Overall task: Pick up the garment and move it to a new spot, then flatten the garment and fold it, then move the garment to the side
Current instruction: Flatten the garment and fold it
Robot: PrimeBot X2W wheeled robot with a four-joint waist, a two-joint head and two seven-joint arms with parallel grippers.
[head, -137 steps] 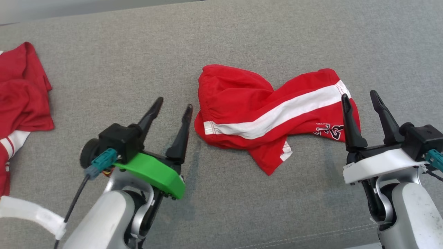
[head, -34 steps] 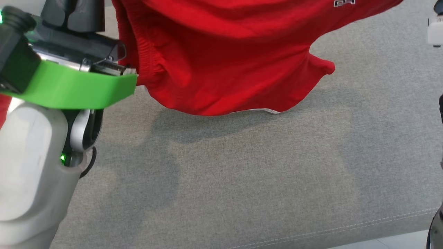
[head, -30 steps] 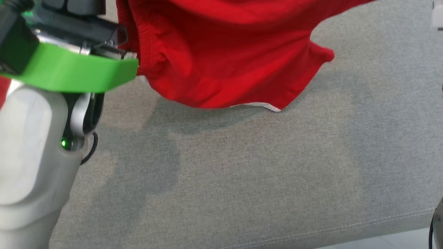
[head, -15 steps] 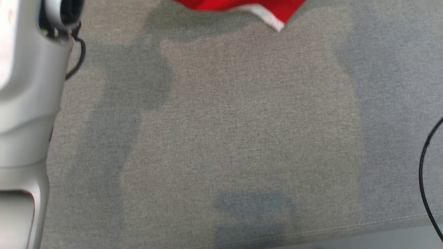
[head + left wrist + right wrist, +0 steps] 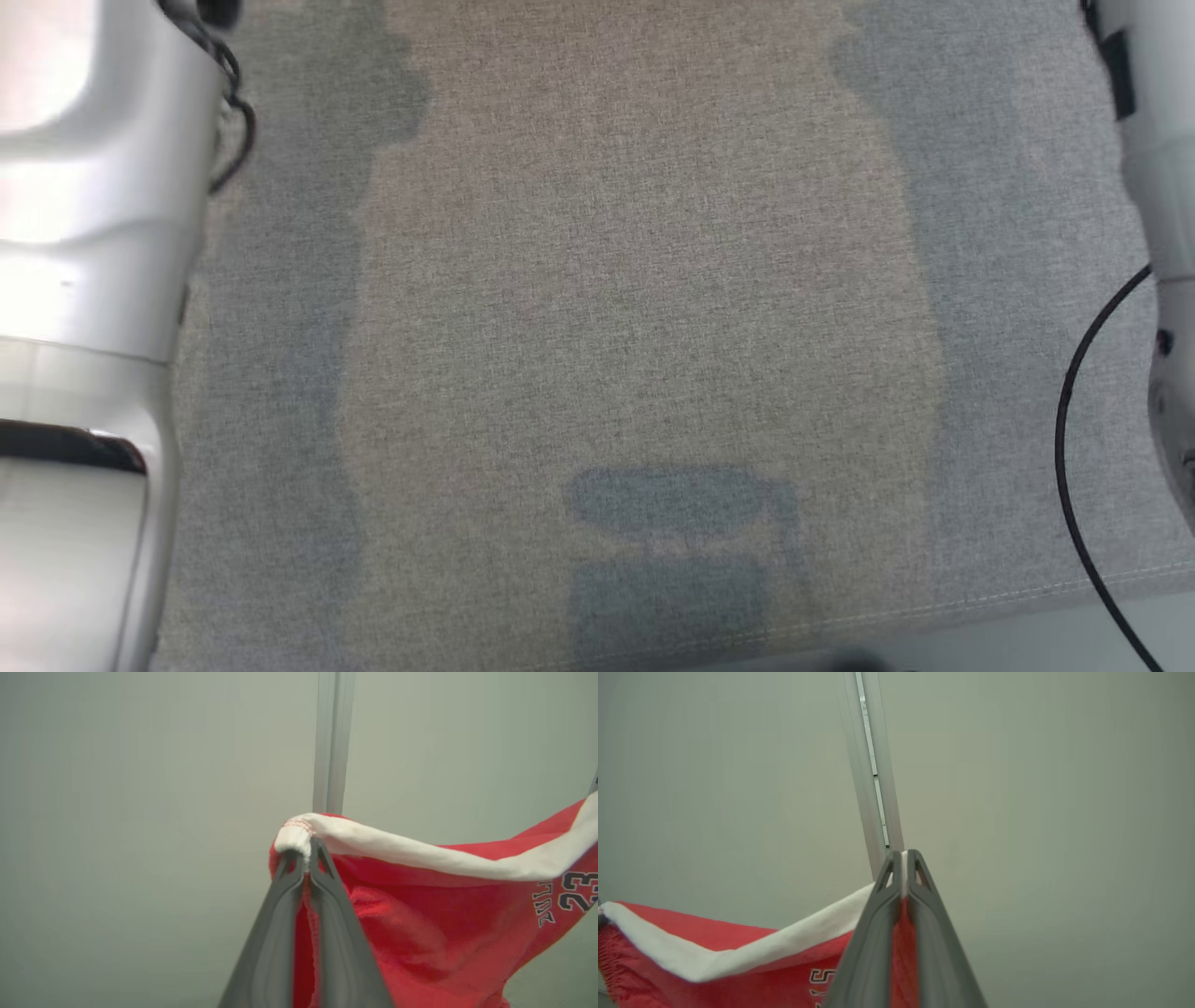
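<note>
Holding red shorts (image 5: 420,933) aloft, stretched between both arms above grey cushion (image 5: 635,280) | left gripper (image 5: 303,858) clamped on one end of the white stripe, right gripper (image 5: 901,861) clamped on the other | done: pick-up | left: set down elsewhere, flatten, fold, move aside

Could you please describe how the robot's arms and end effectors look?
The left forearm and right forearm are glossy pale grey shells; a black cable loops beside the right. The left end effector and right end effector each have two long, dark grey, tapering fingers with triangular cut-outs.
</note>
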